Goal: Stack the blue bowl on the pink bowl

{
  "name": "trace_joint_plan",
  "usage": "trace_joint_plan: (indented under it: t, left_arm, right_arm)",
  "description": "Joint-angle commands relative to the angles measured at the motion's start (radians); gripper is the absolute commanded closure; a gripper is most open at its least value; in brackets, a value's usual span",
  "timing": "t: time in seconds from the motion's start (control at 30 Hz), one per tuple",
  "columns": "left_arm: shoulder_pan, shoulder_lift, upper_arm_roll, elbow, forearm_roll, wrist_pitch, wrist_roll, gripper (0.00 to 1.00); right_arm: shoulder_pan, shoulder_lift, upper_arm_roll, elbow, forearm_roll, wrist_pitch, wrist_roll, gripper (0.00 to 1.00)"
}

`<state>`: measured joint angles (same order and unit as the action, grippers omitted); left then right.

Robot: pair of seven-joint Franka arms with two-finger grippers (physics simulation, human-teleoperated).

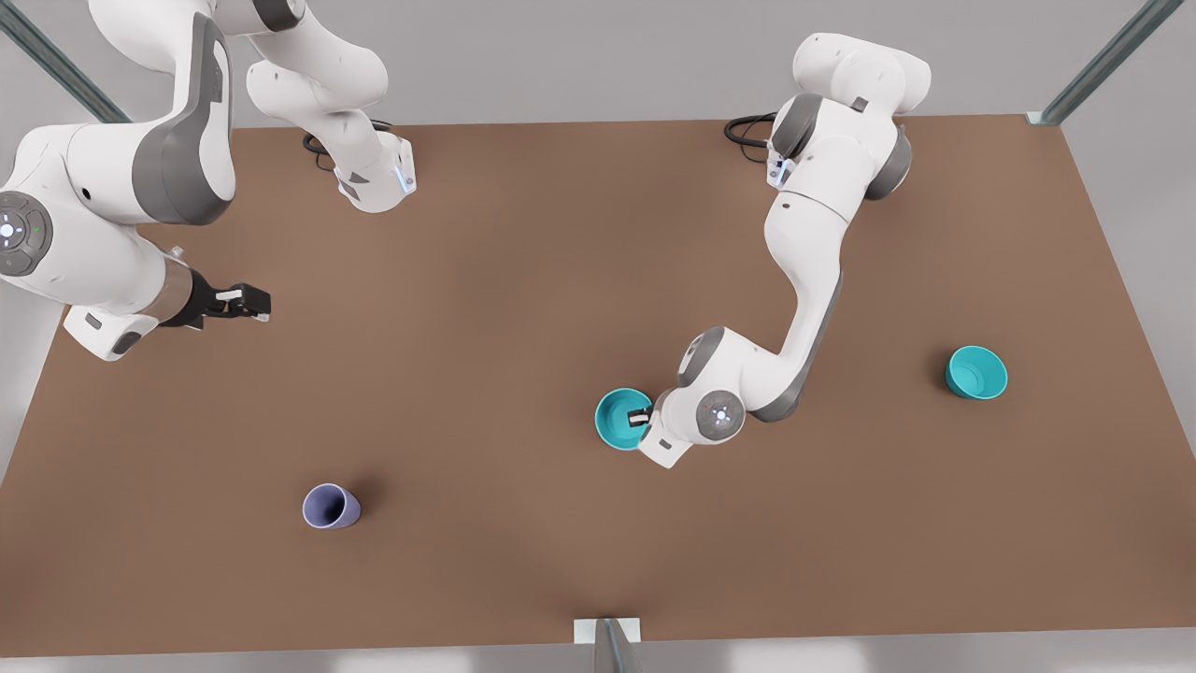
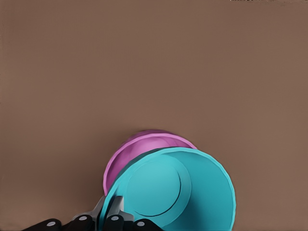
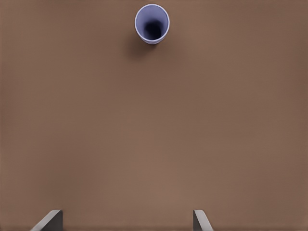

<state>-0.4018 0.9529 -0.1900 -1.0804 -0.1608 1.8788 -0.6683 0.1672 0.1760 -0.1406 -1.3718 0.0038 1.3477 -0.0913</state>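
Note:
The blue bowl [image 1: 617,418] sits right of the table's middle in the front view, with my left gripper [image 1: 640,418] shut on its rim. In the left wrist view the blue bowl [image 2: 183,192] is tilted over the pink bowl [image 2: 139,147], covering most of it, and my left gripper [image 2: 111,211] pinches the teal rim. In the front view the pink bowl is hidden under the blue one. My right gripper [image 1: 248,302] waits open above the table at the front view's left, its fingers [image 3: 48,220] spread wide with nothing between them.
A second teal bowl [image 1: 975,372] stands alone near the front view's right edge. A lavender-blue cup [image 1: 330,507] stands at the lower left of the front view, also as the cup [image 3: 152,24] in the right wrist view. The brown table [image 1: 523,280] lies bare between them.

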Motion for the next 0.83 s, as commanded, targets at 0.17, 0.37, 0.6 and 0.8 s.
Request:
trace_joint_plan:
  t: [0.17,0.37,0.6,0.8]
  left_arm:
    - [0.0,0.001,0.0,0.0,-0.003,0.003,-0.185,0.74]
    - [0.064,-0.113,0.006,-0.061,0.036,-0.171,-0.125,0.0]
    - [0.29,-0.572,0.007,-0.046,0.319,-0.699,0.44,0.0]
    - [0.284,-0.717,0.038,-0.243,0.297,-0.552,0.696,0.0]
  right_arm:
    - [0.0,0.0,0.0,0.0,0.001,0.001,-0.005,0.0]
    - [0.0,0.003,0.0,0.0,0.001,-0.001,-0.008,0.0]
    - [0.0,0.004,0.0,0.0,0.001,0.001,-0.011,0.0]
    - [0.0,0.005,0.0,0.0,0.001,0.002,-0.011,0.0]
